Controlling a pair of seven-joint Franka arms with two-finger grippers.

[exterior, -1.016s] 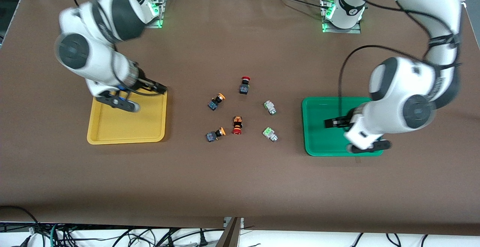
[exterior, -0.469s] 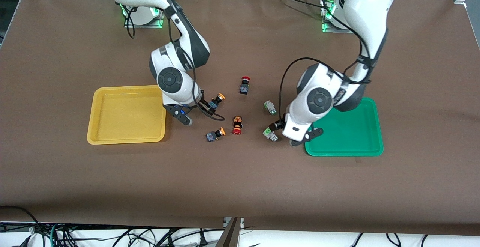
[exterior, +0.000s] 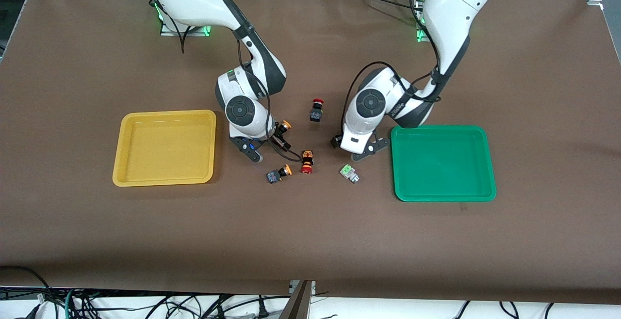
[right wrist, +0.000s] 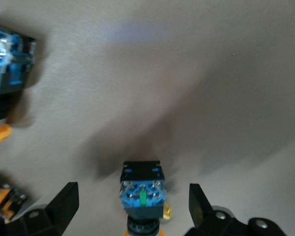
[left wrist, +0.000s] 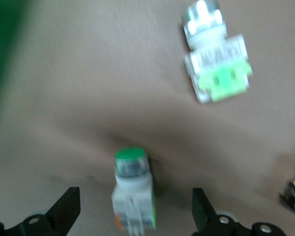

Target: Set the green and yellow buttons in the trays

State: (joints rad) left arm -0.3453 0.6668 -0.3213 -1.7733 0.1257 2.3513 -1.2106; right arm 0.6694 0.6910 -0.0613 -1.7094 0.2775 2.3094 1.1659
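Note:
My left gripper (left wrist: 135,197) is open, one finger on each side of a white-silver green button (left wrist: 132,189) without touching it. In the front view its wrist hides that button, close to the green tray (exterior: 441,195). A second green button (exterior: 349,173) lies nearer the front camera. My right gripper (right wrist: 133,199) is open too, straddling a blue-black yellow button (right wrist: 142,189), whose orange cap (exterior: 285,125) shows in the front view. Another yellow button (exterior: 278,174) lies nearer the camera. The yellow tray (exterior: 165,179) holds nothing, as does the green tray.
Two red-capped black switches lie among the buttons: one on its side between the two wrists, one on its side (exterior: 306,162) beside the nearer yellow button. Brown mat stretches out wide around the group.
Both arms swung from over their trays to the middle of the table. The left gripper then shifted from the nearer green button to the farther one. Both stayed open.

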